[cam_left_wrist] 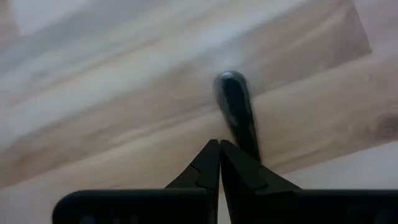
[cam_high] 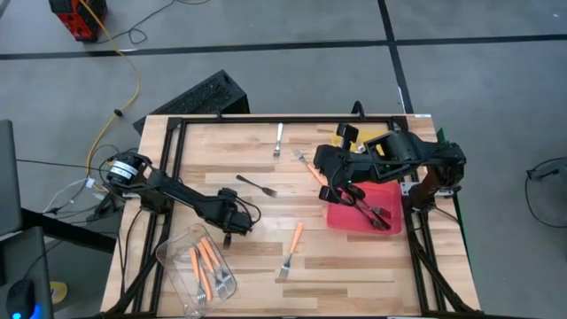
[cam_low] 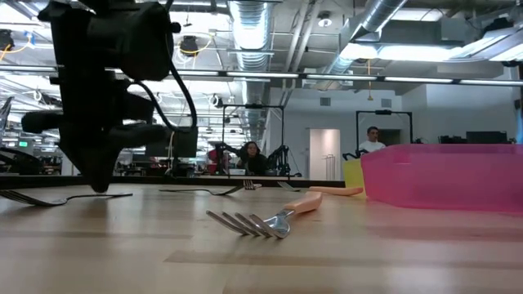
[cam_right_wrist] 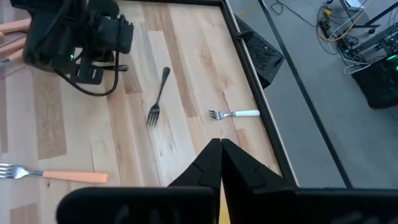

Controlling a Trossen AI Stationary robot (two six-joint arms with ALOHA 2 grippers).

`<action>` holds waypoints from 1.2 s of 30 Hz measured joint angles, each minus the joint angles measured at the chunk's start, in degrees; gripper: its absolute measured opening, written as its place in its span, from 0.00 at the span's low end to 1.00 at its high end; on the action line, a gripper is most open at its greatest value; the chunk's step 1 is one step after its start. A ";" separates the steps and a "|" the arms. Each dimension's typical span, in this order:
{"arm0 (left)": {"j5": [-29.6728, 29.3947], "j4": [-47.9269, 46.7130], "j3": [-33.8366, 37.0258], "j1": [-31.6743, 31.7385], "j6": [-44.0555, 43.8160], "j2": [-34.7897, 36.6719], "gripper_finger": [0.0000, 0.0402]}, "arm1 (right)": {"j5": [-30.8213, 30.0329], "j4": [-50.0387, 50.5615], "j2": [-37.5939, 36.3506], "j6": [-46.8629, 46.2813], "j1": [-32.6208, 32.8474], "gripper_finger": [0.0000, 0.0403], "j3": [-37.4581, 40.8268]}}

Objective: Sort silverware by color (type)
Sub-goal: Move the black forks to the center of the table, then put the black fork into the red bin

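1. Sorting underway: left gripper (cam_high: 229, 237) low by clear tub (cam_high: 177, 257), jaws pressed together over black handle (cam_left_wrist: 235, 102) on surface.
2. Right gripper (cam_high: 341, 193), jaws closed and empty, above red tray (cam_high: 390, 221).
3. Next: fetching orange fork (cam_high: 291, 251) or black fork (cam_high: 256, 185).

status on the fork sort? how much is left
Partly done. Orange forks sit in the clear tub, dark forks in the red tray. Left gripper is shut on a dark fork's handle; right gripper is shut, empty, by the tray. Left on the table: two orange forks, a dark one, a white one.
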State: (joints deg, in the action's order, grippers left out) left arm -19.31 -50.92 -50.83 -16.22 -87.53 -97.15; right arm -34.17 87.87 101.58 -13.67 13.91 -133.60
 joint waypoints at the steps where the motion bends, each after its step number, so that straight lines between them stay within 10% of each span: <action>1: -0.17 0.64 -0.16 -0.07 0.43 -0.61 0.00 | 0.10 -0.04 0.00 0.00 0.00 0.07 0.00; 16: -9.19 19.99 -13.86 -0.59 23.39 -3.20 0.00 | 1.35 -0.29 0.00 -0.46 -0.19 0.07 0.00; 36: -24.24 -14.87 -22.84 -8.41 28.25 19.08 0.00 | 1.10 1.09 6.65 0.76 -13.77 0.16 0.04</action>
State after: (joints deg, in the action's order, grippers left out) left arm -43.55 -65.79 -73.67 -24.63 -59.28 -78.07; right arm -33.06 88.96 108.23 -12.91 0.15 -133.56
